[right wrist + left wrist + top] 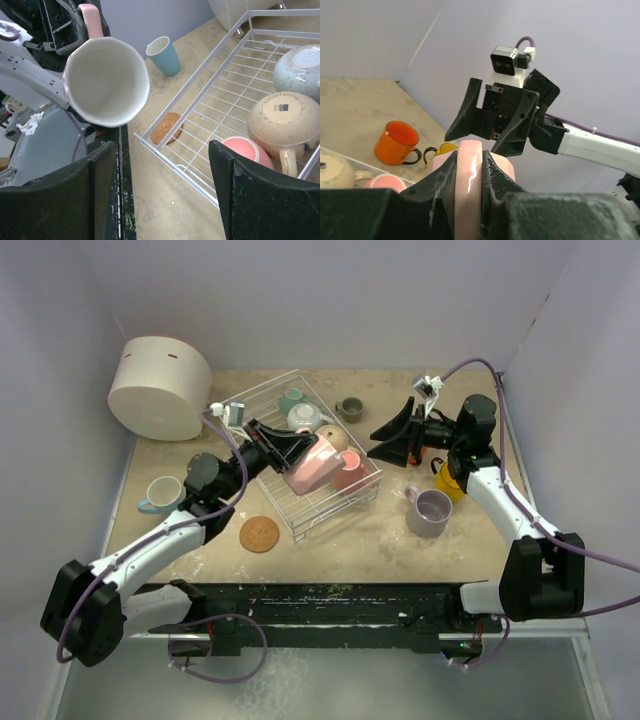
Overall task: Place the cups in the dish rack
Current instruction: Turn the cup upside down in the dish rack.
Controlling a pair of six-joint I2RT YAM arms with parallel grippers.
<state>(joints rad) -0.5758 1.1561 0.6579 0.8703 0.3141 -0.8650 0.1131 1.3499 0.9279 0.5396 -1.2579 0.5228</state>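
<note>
Left gripper (469, 161) holds pink cup (315, 468) over dish rack (300, 516)

Pink mug (315, 465) is white inside, rack (262, 387) is white wire. Orange mug (395, 142) and yellow mug (445, 148) both have black handles. Also a lilac mug (430, 512), light blue mug (164, 55), speckled pale mug (300, 65), beige mug (280, 117), woven tan coaster (259, 534), mottled sandy table (340, 550).

My beige tabletop (340, 552) carries a white wire dish rack (310, 512). Beside it sit a round cork coaster (259, 534) and a lilac mug (430, 512).
</note>
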